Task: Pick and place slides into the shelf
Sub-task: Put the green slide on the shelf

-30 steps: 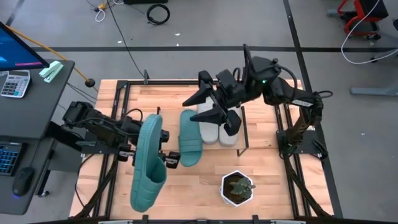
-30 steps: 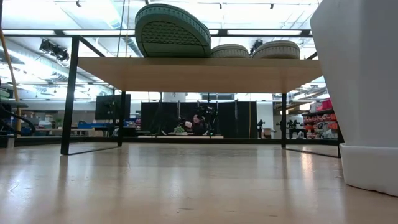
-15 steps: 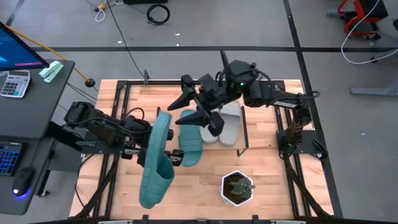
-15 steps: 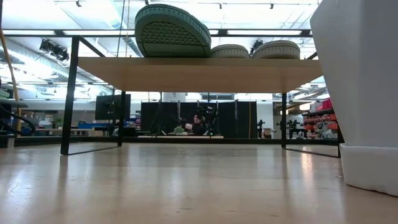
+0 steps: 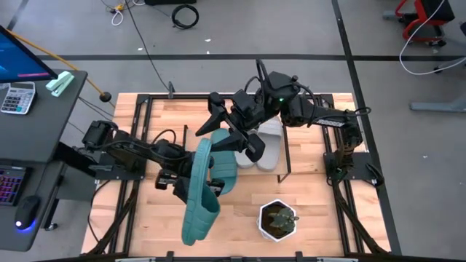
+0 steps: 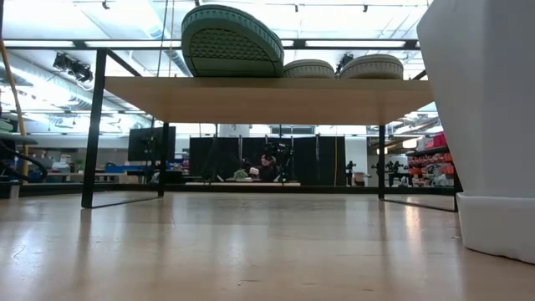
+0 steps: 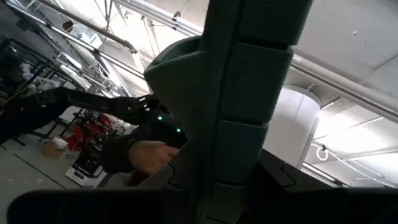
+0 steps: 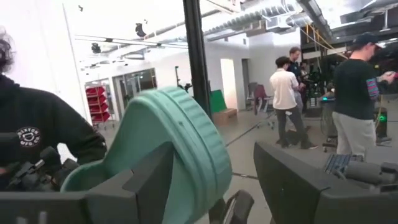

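My left gripper [image 5: 186, 182] is shut on a teal slide [image 5: 200, 196], held on edge above the table's middle; the same slide [image 7: 249, 93] fills the left wrist view. My right gripper [image 5: 231, 135] hangs open over the shelf [image 6: 267, 99], near the held slide's far end [image 8: 180, 143], which shows just ahead of its fingers. On the shelf board lie another teal slide [image 6: 232, 42] and two grey slides [image 6: 309, 68] [image 6: 374, 65], soles down. My left gripper pinches the teal slide about mid-length [image 5: 195, 178] between its two fingers, which come from the table's left and lie across it. The slide stands on its long edge, lifted clear of the table, its strap end [image 5: 202, 215] toward the near side.
A white pot with a small plant [image 5: 278, 220] stands near the table's front, right of the held slide; in the low view its wall [image 6: 485, 125] fills the right side. A desk with a calculator [image 5: 16, 97] is beyond the table's left edge. People stand in the room behind.
My left gripper has carried the teal slide toward the table's right, toward the shelf, and a little down; the slide now shows more edge-on. My right gripper has swung toward the table's left, toward the held slide's far end, staying open. The slides on the shelf have not moved.
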Controlling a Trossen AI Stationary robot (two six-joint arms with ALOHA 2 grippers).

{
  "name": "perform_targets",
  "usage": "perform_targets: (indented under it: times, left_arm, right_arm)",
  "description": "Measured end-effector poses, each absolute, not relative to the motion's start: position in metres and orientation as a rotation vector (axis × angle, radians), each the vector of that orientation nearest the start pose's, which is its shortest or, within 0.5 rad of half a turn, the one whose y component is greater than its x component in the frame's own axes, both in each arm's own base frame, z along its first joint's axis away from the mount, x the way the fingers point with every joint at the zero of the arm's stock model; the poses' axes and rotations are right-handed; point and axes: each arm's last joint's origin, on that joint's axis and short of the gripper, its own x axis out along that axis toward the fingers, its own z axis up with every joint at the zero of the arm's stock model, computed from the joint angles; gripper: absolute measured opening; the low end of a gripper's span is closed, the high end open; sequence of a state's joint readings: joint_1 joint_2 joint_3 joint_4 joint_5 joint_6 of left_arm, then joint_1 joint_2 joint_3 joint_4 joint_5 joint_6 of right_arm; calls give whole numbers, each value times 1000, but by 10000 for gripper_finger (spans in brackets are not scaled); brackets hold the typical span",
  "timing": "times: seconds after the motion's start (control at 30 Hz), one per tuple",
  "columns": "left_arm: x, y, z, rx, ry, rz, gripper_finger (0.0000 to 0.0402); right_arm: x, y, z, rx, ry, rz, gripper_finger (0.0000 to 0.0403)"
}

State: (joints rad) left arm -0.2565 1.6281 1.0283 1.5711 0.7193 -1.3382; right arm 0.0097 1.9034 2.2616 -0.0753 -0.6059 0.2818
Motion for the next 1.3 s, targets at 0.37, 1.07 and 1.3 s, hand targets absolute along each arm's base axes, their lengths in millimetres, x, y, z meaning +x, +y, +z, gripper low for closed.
perform_targets:
  times: [0.37, 1.07, 1.3]
  left_arm:
    - [313, -101, 345, -937, -193, -1345, 95]
    - [316, -91, 345, -899, -270, -1282, 234]
    - [316, -88, 346, -853, -300, -1269, 282]
  right_arm:
    - [400, 24, 519, 161, -156, 792, 167]
    - [393, 18, 527, 43, -230, 777, 72]
    - [385, 14, 533, 32, -249, 767, 72]
